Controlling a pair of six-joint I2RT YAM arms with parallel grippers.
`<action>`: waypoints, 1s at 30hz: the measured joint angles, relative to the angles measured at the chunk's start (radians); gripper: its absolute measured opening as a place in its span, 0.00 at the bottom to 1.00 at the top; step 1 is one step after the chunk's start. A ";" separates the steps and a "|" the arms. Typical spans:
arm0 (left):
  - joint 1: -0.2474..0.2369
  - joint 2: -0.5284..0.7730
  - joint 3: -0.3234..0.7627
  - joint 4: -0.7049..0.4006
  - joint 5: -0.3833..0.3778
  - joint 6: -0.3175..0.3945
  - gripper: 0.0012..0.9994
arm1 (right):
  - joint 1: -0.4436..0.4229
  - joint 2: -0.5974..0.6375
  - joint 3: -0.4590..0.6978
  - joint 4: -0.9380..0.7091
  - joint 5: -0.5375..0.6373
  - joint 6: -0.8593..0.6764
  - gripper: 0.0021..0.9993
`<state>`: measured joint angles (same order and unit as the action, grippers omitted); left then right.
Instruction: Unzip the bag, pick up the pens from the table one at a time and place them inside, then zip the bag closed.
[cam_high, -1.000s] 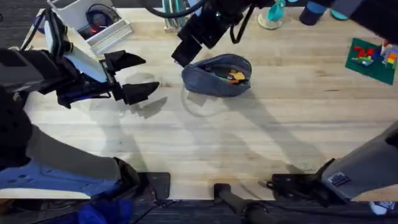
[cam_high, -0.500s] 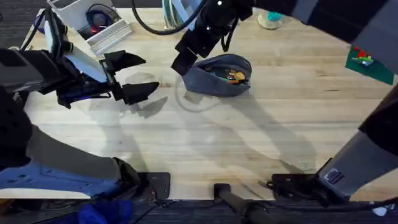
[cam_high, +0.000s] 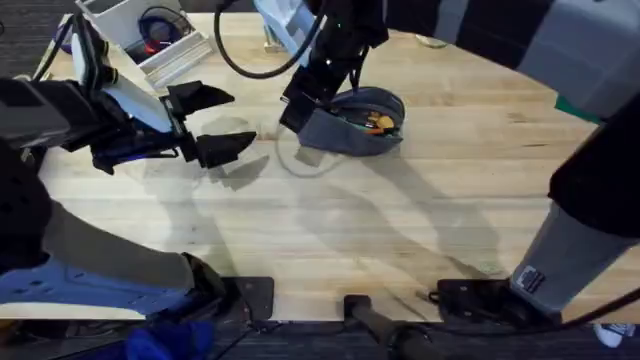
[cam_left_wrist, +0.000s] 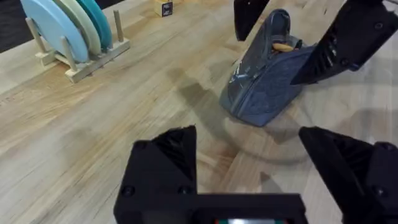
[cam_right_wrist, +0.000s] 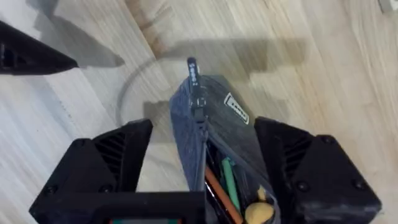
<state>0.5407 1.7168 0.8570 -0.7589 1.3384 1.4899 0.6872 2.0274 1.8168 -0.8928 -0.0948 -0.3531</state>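
Both pens (cam_right_wrist: 219, 186) inside open bag (cam_right_wrist: 217, 134), table (cam_high: 400, 220) around

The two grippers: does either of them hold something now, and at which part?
Nothing is held. The right gripper is open astride the bag, near its zipper pull end. The left gripper is open, apart from it.

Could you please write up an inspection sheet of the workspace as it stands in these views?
Surface: the table, light wood planks, bare in front.
Job's things: the bag lies unzipped; the orange and green pens lie inside.
Clutter: a white bin at the far left; a plate rack.
Grippers: the left end effector open, apart from the bag; the right end effector open, straddling the bag's end by the pull tab.
Cables: a black cable loops from the right arm.
Surroundings: dark floor, with a blue item and a shoe past the table's front edge.
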 joint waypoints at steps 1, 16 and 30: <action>0.000 0.000 0.000 0.000 0.000 0.000 0.99 | 0.000 0.000 0.000 0.002 -0.001 -0.004 1.00; 0.000 0.000 0.000 0.000 0.000 0.000 0.99 | 0.000 0.044 0.000 0.040 -0.018 -0.034 0.86; 0.000 0.000 0.000 0.000 0.000 0.000 0.99 | 0.000 0.044 0.000 0.041 -0.018 -0.039 0.47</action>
<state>0.5409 1.7168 0.8570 -0.7589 1.3384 1.4899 0.6872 2.0716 1.8168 -0.8520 -0.1131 -0.3921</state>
